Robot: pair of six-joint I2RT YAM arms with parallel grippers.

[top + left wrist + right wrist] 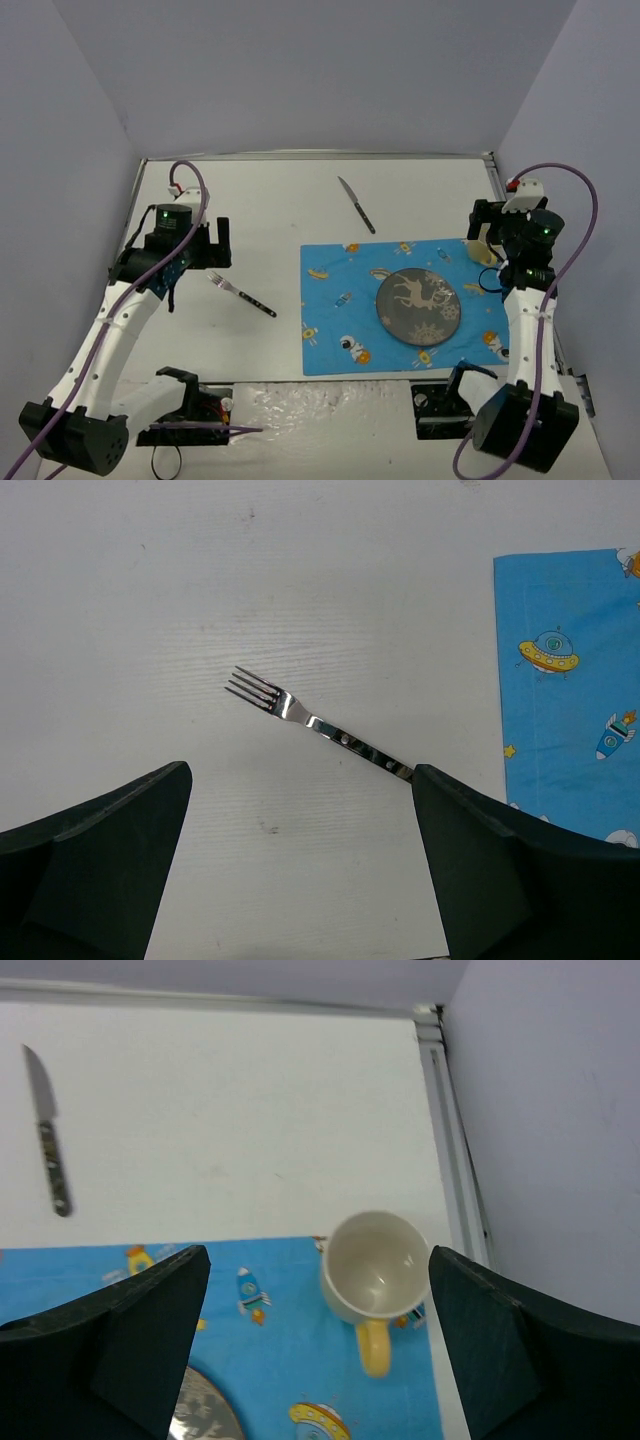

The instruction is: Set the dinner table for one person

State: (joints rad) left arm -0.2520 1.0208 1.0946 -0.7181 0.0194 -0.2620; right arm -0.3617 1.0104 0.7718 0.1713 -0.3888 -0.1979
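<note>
The white dinner table carries a blue cartoon-print placemat with a grey patterned plate on it. A fork lies on the bare table left of the placemat, and a knife lies behind it. A cream mug with a yellow handle stands upright on the placemat's far right corner. My left gripper is open and empty above the table, just short of the fork. My right gripper is open and empty above the mug, apart from it.
The table's grey metal rim and the side wall run close to the right of the mug. The placemat's left edge shows in the left wrist view. The knife lies far left of the mug.
</note>
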